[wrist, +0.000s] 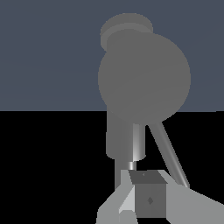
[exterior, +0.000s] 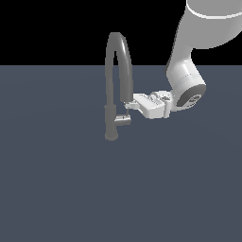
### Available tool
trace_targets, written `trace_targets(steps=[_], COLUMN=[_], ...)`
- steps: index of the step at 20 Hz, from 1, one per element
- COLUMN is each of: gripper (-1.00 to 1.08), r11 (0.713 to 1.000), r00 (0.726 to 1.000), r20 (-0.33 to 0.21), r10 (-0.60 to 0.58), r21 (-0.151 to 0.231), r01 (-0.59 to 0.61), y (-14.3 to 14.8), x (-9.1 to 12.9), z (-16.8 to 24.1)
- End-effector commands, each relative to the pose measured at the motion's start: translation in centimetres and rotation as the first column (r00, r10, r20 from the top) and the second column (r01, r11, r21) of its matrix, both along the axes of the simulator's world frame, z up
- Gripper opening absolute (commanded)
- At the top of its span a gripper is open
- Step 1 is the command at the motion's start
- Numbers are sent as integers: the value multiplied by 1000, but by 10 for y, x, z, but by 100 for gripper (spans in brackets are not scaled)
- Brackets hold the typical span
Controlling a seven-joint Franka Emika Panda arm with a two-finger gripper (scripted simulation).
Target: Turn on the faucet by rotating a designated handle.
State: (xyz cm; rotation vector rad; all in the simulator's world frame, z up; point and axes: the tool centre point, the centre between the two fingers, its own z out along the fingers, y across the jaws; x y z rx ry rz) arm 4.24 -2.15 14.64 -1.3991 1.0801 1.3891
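Background: flat slate-blue ground fills the lower part of the exterior view, plain black above the horizon. Nothing else in shot.
Faucet: the faucet stands left of centre in the exterior view, upright, dark grey, gooseneck arching toward the exterior view's right and ending low.
Faucet, wrist view: seen nearly end-on, so the faucet reads as a big grey disc at upper centre with the body running down below it.
Handle: the handle juts from the lower body toward the exterior view's right, just under the spout end. Thin lever pin visible in the wrist view, slanting down to the lower right.
Arm: white Panda arm comes in from the upper right, wrist horizontal, pointing at the faucet.
Gripper: the gripper sits at centre frame, tips right at the spout end and just above the handle. Contact with either one: cannot tell.
Jaws: cannot tell. The wrist view shows finger blocks crowded at bottom centre, gap not clear.
Step, my read: lining up on the handle, rotation not started.
Risk 1: tips look high; closing here may grab or bump the spout end, not the handle.
Risk 2: stub is short and shiny; a shallow bite could slip off once torque goes in.
Risk 3: pushing the pin off-axis may jam rather than rotate.
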Motion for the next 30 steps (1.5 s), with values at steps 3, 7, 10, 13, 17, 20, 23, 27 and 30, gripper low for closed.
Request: trace_targets(steps=[3,7,10,13,17,20,23,27,30], gripper=[-100,-100,-100,-100,-100,-100,-100,-100,-100], r11=[1000,1000,1000,1000,1000,1000,1000,1000,1000], r00=[1000,1000,1000,1000,1000,1000,1000,1000,1000], r20=[-9,-1,-4,-7,9,-1,-7,12,0], r10=[5,3,4,5,5,5,6,9,7], r21=[3,2,2,3,2,3,3,5,4], r01=[-5,-3,-4,-5,-5,-5,-6,-9,-7], y=[-4,-4,-7,-10,-9,-12,-14,-12,-14], x=[-12,-16,-26,-36,-34,-46,-54,-48,-52], z=[-1,-4,-9,-15,-14,-32,-44,-44,-64])
